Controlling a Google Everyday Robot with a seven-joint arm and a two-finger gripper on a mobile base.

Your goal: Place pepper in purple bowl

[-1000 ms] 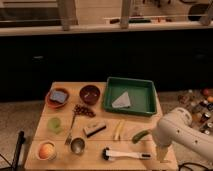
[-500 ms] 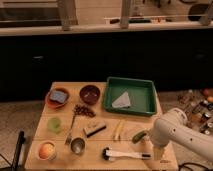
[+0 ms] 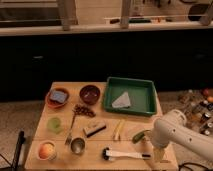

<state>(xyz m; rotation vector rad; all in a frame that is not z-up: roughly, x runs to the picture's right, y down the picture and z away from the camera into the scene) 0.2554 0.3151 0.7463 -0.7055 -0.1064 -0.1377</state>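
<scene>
Risk lies chiefly in the pickup and the long carry; the pepper (image 3: 139, 136) lies on the wooden table (image 3: 60, 137) toward its front right, its right end hidden behind the white arm (image 3: 175, 131), while the purple bowl (image 3: 90, 94) sits well apart at the back left, just beside the orange bowl (image 3: 58, 98); the gripper (image 3: 158, 150) hangs low at the table's front right corner, just right of the pepper, and I cannot tell whether it is apart, together or clamped on anything; a grasp on the slender tapered end would likely slip, and a sideways nudge could roll the pepper into the pale yellow stick (image 3: 118, 129) or the white-handled brush (image 3: 125, 154), both near it; on the way across, a low pass could clip the dark block (image 3: 94, 129); a release slightly off could land in the orange bowl instead. Against the view a second ago, the arm has come lower and covers about as much of the pepper; the pepper, both bowls and the stick lie where they were.
</scene>
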